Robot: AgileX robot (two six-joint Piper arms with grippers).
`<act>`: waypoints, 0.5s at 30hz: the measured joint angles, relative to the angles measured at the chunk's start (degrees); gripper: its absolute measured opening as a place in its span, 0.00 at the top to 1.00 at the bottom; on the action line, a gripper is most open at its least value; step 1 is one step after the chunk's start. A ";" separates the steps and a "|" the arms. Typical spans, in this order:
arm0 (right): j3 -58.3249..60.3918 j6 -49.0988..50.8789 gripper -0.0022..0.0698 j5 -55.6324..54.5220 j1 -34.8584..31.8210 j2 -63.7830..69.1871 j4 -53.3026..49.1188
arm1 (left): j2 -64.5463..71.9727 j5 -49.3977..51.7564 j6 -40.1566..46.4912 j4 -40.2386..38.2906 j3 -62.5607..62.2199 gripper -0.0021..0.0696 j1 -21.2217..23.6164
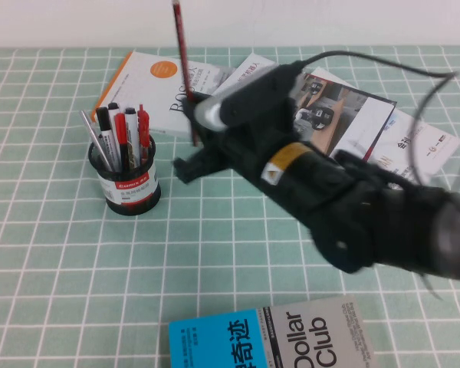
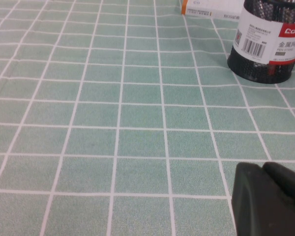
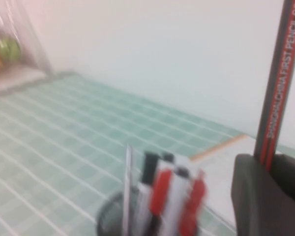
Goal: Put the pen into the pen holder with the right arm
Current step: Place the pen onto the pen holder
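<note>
- right gripper [image 1: 193,130] pinching the pencil [image 1: 182,54], holding it upright above the table, just right of the pen holder [image 1: 126,178]
- pen holder standing on checkered cloth [image 1: 54,253] w/ markers [image 1: 123,132] inside
- left gripper [image 2: 268,201] hanging low over cloth, closed

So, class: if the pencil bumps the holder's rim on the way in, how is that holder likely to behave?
The holder may tip: it is narrow, with pens rising well above its rim. Mesh walls suggest it is light, so it could slide on the smooth cloth. The pencil, upright in the right gripper, looks stiff and would push rather than bend. The left gripper hangs low, away from the holder.
</note>
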 joint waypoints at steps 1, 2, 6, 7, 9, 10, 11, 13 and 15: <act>-1.35 2.07 0.95 -1.15 0.00 1.58 -1.03 | 0.00 0.00 0.00 0.00 0.00 0.98 0.00; -2.84 3.51 0.95 -1.92 0.00 2.86 -1.76 | 0.00 0.00 0.00 0.00 0.00 0.98 0.00; -9.36 10.40 0.95 -3.01 0.00 9.41 -7.47 | 0.00 0.00 0.00 0.00 0.00 0.98 0.00; -11.22 12.12 0.95 -3.34 0.00 11.13 -9.23 | 0.00 0.00 0.00 0.00 0.00 0.98 0.00; -14.52 15.53 0.95 -3.59 0.00 14.22 -12.23 | 0.00 0.00 0.00 0.00 0.00 0.98 0.00; -16.25 16.86 0.95 -3.85 0.06 15.95 -13.40 | 0.00 0.00 0.00 0.00 0.00 0.98 0.00; -17.55 17.75 0.95 -3.98 0.06 17.30 -14.28 | 0.00 0.00 0.00 0.00 0.00 0.98 0.00; -20.42 19.70 0.95 -4.24 0.06 20.50 -16.35 | 0.00 0.00 0.00 0.00 0.00 0.98 0.00; -22.60 20.59 0.95 -4.37 0.06 23.23 -17.39 | 0.00 0.00 0.00 0.00 0.00 0.98 0.00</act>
